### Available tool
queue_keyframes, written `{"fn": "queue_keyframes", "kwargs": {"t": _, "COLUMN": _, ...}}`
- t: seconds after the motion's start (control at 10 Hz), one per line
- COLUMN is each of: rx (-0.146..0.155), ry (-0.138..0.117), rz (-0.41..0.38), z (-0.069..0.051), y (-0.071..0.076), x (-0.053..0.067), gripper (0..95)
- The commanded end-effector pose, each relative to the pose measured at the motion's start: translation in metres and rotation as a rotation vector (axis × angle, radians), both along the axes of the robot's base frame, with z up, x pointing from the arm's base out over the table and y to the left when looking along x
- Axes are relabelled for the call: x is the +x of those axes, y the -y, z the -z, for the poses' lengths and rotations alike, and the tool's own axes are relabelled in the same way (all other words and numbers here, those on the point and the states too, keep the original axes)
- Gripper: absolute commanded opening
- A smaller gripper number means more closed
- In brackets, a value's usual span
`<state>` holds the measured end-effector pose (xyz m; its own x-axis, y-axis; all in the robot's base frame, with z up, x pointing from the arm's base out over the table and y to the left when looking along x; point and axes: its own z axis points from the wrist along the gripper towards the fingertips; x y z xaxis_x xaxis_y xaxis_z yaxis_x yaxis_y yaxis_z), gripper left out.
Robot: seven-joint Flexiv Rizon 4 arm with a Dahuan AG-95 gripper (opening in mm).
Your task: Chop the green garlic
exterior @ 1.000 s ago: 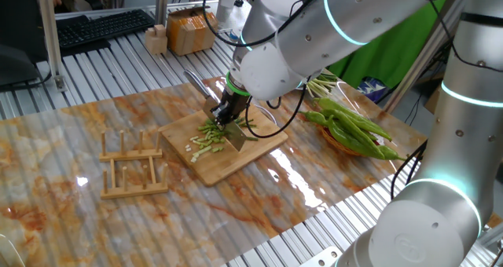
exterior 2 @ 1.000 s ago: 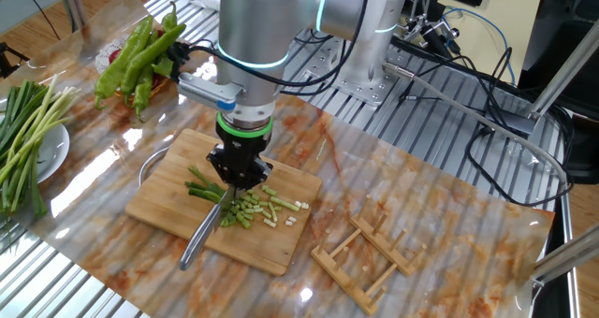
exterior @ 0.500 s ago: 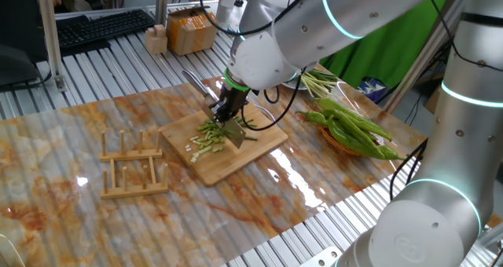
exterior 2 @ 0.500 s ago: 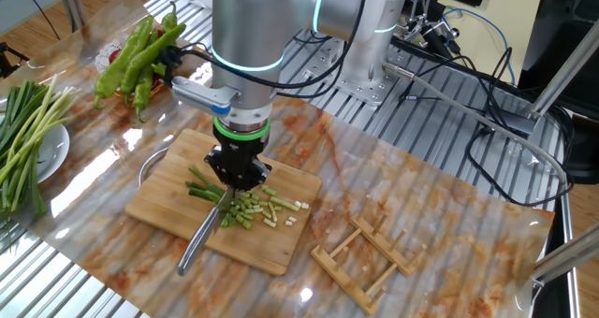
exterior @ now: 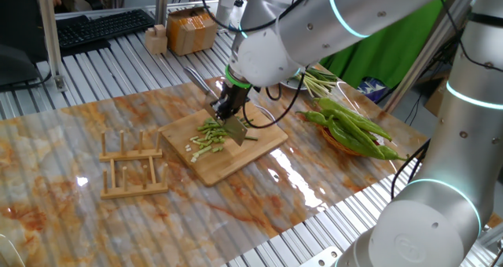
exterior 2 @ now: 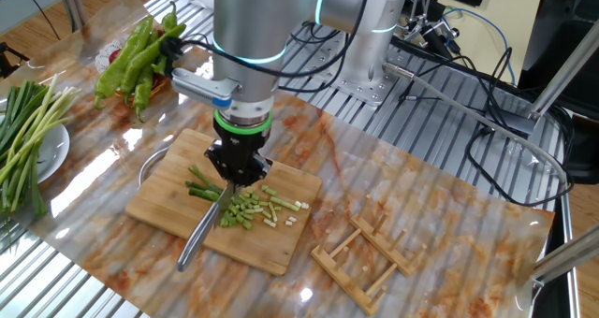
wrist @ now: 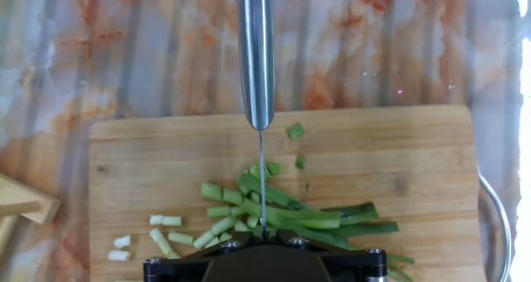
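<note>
Steel knife point(exterior 2: 208, 227) pinched in shut jaws, blade edge-down over green garlic point(wrist: 274, 211) bits, bamboo board point(wrist: 398, 162).

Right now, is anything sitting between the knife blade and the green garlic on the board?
Nothing visible does. The gripper holds the knife directly over the green garlic on the cutting board, with only air under the blade.

One fixed view looks down from a far corner, with the cutting board point(exterior: 224, 145) mid-frame and the green peppers point(exterior: 354, 129) to its right. The other fixed view faces it from the opposite side, so the peppers point(exterior 2: 140, 56) sit upper left. The hand view looks straight down, close on the same board point(wrist: 282, 182) and knife point(wrist: 257, 54).
</note>
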<state>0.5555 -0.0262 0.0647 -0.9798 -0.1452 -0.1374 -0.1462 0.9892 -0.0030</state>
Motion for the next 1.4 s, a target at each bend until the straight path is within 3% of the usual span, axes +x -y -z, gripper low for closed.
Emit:
{"fn": "queue_keyframes", "kwargs": {"t": 0.1, "rx": 0.005, "ry": 0.006, "rz": -0.001, "z": 0.011, "y": 0.000, "x": 0.000, "gripper": 0.0}}
{"fn": "queue_keyframes", "kwargs": {"t": 0.2, "rx": 0.017, "ry": 0.014, "rz": -0.001, "z": 0.024, "y": -0.001, "x": 0.000, "gripper": 0.0}}
{"fn": "queue_keyframes", "kwargs": {"t": 0.4, "rx": 0.028, "ry": 0.054, "rz": 0.004, "z": 0.058, "y": -0.001, "x": -0.001, "gripper": 0.0}}
{"fn": "queue_keyframes", "kwargs": {"t": 0.5, "rx": 0.034, "ry": 0.029, "rz": 0.009, "z": 0.052, "y": -0.002, "x": 0.000, "gripper": 0.0}}
{"fn": "queue_keyframes", "kwargs": {"t": 0.6, "rx": 0.025, "ry": 0.027, "rz": 0.007, "z": 0.043, "y": -0.003, "x": 0.002, "gripper": 0.0}}
{"fn": "queue_keyframes", "kwargs": {"t": 0.9, "rx": 0.025, "ry": 0.020, "rz": 0.013, "z": 0.044, "y": -0.005, "x": 0.004, "gripper": 0.0}}
{"fn": "queue_keyframes", "kwargs": {"t": 1.0, "rx": 0.022, "ry": 0.009, "rz": 0.013, "z": 0.040, "y": -0.006, "x": 0.005, "gripper": 0.0}}
{"fn": "queue_keyframes", "kwargs": {"t": 1.1, "rx": 0.007, "ry": 0.000, "rz": 0.012, "z": 0.030, "y": -0.006, "x": 0.006, "gripper": 0.0}}
{"fn": "queue_keyframes", "kwargs": {"t": 1.4, "rx": 0.000, "ry": -0.026, "rz": 0.012, "z": 0.011, "y": -0.006, "x": 0.006, "gripper": 0.0}}
